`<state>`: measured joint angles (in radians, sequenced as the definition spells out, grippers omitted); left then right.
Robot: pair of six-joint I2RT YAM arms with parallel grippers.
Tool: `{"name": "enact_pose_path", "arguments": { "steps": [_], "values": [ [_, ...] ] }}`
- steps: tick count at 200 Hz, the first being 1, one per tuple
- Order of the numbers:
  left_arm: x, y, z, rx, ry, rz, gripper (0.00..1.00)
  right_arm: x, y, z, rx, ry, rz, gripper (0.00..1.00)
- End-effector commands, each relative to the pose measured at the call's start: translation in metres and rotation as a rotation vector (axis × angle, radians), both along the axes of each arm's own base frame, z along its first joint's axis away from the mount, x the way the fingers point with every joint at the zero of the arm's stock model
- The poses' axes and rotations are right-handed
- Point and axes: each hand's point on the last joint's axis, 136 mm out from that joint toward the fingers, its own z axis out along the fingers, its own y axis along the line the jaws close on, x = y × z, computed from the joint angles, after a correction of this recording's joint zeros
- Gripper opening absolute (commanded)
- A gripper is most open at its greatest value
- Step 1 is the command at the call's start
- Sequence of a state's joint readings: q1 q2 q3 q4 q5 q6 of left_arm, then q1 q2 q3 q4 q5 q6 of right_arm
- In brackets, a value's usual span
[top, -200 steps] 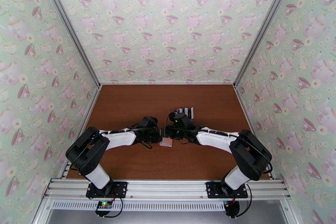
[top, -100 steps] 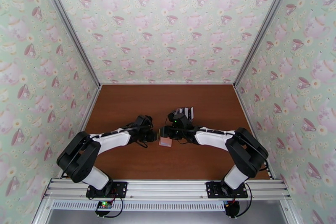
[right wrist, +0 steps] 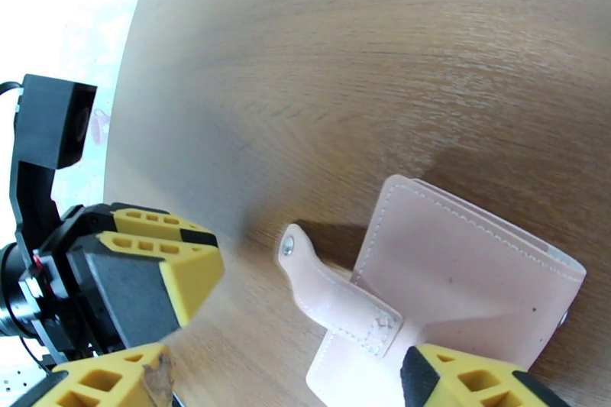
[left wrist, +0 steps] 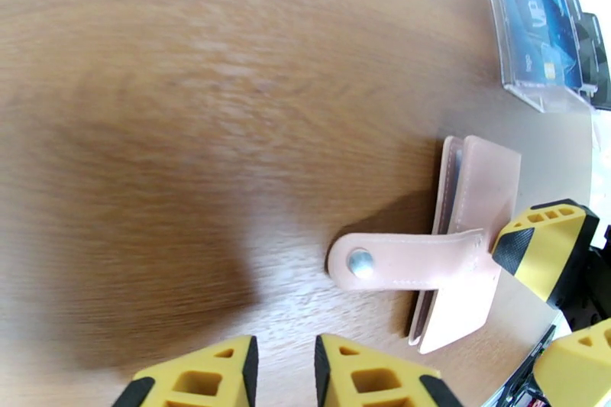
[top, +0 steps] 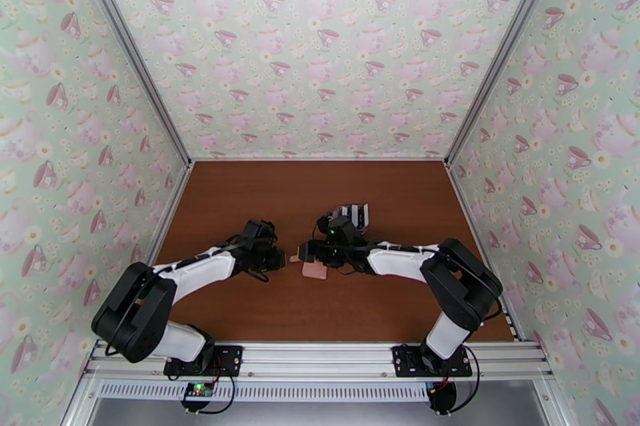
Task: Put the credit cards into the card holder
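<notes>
Card holder [top: 315, 270] lies folded on table [top: 240, 204] between grippers, snap tab undone. Left wrist view adds credit cards [left wrist: 546, 28] in clear rack [left wrist: 535, 95] beyond. Right gripper [right wrist: 282, 370] wide open, one finger touching holder; left gripper [left wrist: 284, 361] barely parted, empty

The card holder [top: 314, 268] is a small pale pink wallet with white stitching. It lies folded on the brown table [top: 240, 204], just below the middle of the overhead view. Its strap [left wrist: 412, 257] is undone and sticks out sideways, lifted slightly off the wood, with a round metal snap [left wrist: 359, 263] at the tip. Up and to the right, the credit cards [left wrist: 546, 27] stand in a row in a clear rack [left wrist: 527, 92], the front one blue and the rest dark.
</notes>
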<state>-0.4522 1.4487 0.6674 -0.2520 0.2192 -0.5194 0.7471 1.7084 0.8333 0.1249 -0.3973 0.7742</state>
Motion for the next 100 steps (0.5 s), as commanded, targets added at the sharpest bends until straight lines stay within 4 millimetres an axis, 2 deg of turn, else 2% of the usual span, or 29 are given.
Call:
{"name": "enact_pose_path", "arguments": {
  "steps": [1, 45, 100],
  "values": [
    [0.001, 0.007, 0.006, 0.019, -0.019, -0.005, 0.27, -0.004, 0.004, -0.005, 0.002, 0.017, 0.014, 0.84],
    [0.008, -0.004, 0.018, -0.021, -0.042, -0.026, 0.27, -0.004, 0.004, 0.001, 0.014, 0.010, 0.014, 0.86],
    [0.016, -0.021, 0.036, -0.056, -0.088, -0.057, 0.28, -0.004, 0.001, 0.036, 0.049, -0.059, 0.010, 0.84]
  ]
}}
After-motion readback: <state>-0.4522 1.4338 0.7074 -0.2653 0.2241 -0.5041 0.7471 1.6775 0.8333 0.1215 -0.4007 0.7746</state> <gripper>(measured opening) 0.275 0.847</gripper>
